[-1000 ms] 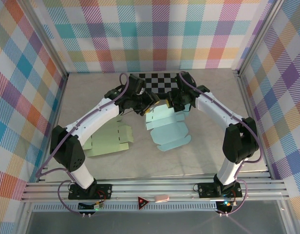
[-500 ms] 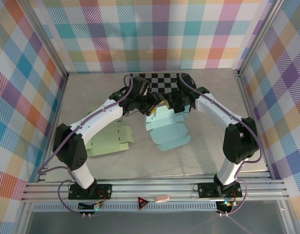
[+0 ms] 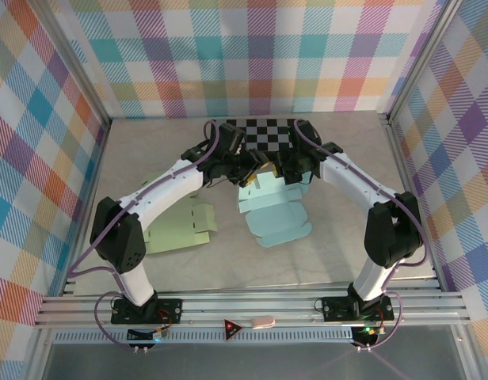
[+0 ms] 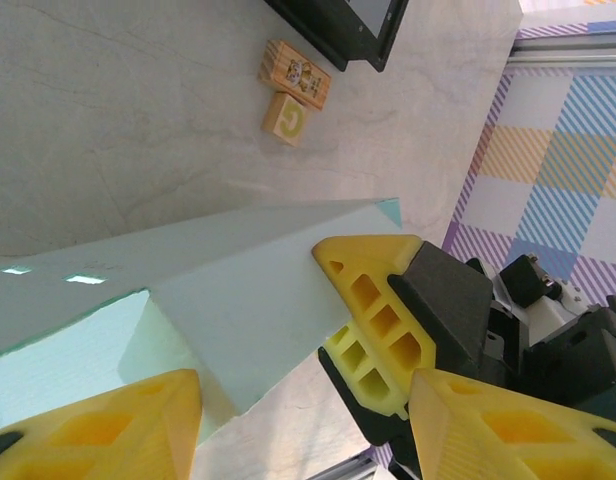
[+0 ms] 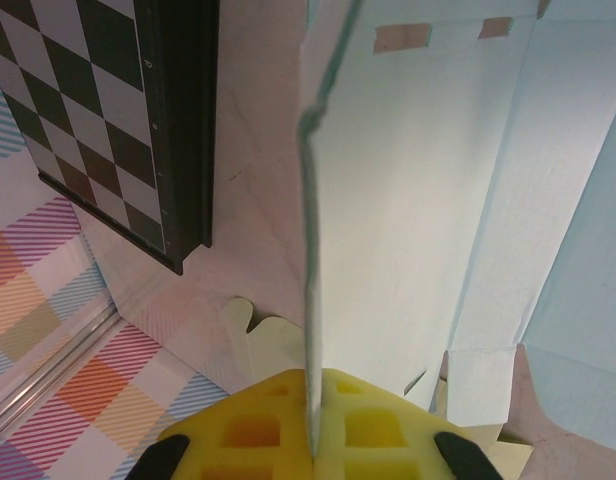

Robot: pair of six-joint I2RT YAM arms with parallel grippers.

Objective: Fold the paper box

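Pale-blue card is the job: the box (image 3: 269, 212) lies flat mid-table, just near of the checkerboard (image 3: 264, 134), with its far flap (image 4: 268, 270) lifted off the table (image 3: 347, 237). The right gripper (image 5: 310, 425) is clamped on that flap's edge, fingers closed with the thin card between them. The left gripper (image 4: 306, 385) hovers beside it with its fingers apart, holding nothing. To fold well, I judge the right should hold the flap firm while the left closes only once it has a finger on each side of the panel. That way the card should bend on its scored line rather than buckle or slide. Counted: one blue box, one green sheet (image 3: 177, 229) to its left, two wooden blocks (image 4: 294, 74), one checkerboard, two grippers.
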